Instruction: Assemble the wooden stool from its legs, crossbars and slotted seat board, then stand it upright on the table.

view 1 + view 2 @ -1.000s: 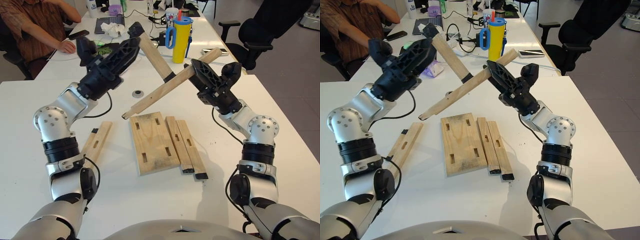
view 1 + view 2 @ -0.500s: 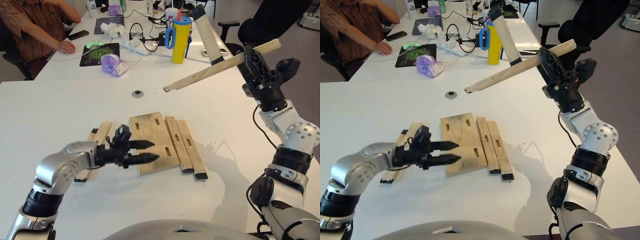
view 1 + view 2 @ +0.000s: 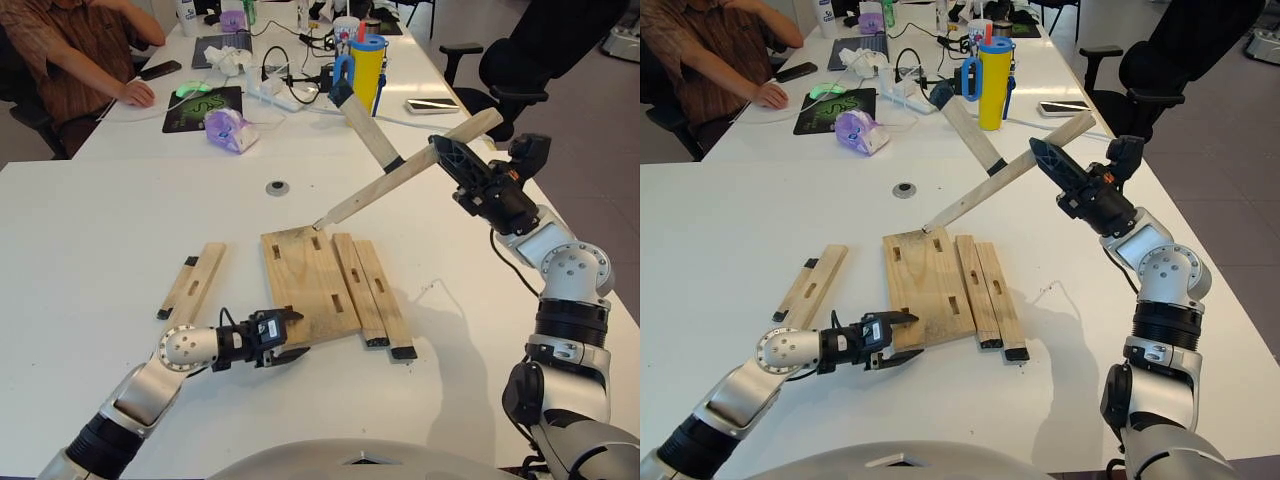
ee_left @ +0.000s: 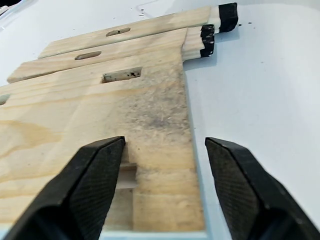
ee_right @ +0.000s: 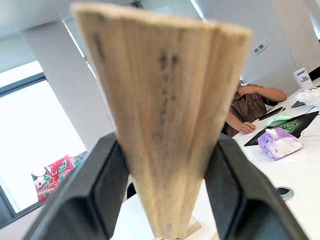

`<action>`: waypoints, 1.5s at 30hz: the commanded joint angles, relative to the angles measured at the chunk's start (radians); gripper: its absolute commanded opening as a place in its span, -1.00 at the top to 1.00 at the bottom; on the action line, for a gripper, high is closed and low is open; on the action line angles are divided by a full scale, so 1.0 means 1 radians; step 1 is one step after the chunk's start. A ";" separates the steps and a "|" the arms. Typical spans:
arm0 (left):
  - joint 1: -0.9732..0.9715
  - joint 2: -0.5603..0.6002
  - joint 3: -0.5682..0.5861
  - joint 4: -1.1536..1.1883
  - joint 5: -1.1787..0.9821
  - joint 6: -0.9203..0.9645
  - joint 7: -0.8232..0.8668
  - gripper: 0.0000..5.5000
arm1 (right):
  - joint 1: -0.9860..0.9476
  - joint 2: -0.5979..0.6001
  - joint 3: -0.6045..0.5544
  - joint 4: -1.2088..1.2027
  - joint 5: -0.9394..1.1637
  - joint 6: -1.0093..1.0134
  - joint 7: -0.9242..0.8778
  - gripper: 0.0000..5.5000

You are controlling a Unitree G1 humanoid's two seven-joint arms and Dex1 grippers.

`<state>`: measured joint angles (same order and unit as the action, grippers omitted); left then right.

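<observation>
**Seat board** (image 3: 308, 288): lies flat at the middle of the table (image 3: 90, 220), slots facing up, nothing fitted into them.

**Pair of slotted legs** (image 3: 360, 285): flat and side by side against the board's 3 o'clock edge, black feet toward 6 o'clock.

**Single leg** (image 3: 193, 280): flat at the board's 9 o'clock, apart from it.

**Joined subassembly** (image 3: 385, 187): two sticks crossed and mated, carried in the air at 1 o'clock of the board. The long stick slopes down, its lower end at the board's 12 o'clock edge. Whether it touches cannot be told.

**Right gripper** (image 3: 447, 160): clamped on the upper part of the long stick.

**Left gripper** (image 4: 165, 145): low on the table at the board's 7 o'clock corner, fingers spread astride that corner and gripping nothing.

**Progress, as judged:** early. One joint appears made. Three legs lie loose, the board carries no parts, and one further crossbar lies beside the single leg. Fitting the rest, seating the board and standing the stool upright all remain.
</observation>
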<state>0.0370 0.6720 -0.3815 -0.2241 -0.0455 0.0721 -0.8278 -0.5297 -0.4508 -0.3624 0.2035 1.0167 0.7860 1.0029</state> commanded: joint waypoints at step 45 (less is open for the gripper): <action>-0.114 0.038 -0.168 0.460 0.102 -0.209 -0.207 -0.08 | 0.015 -0.026 0.569 -0.020 -0.694 -0.598 0.344 0.25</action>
<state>-0.2223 0.7516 -0.4439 0.1845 -0.0357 -0.2777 -1.0101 -0.5813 -0.4600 0.1663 0.1758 0.4368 0.1993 1.4326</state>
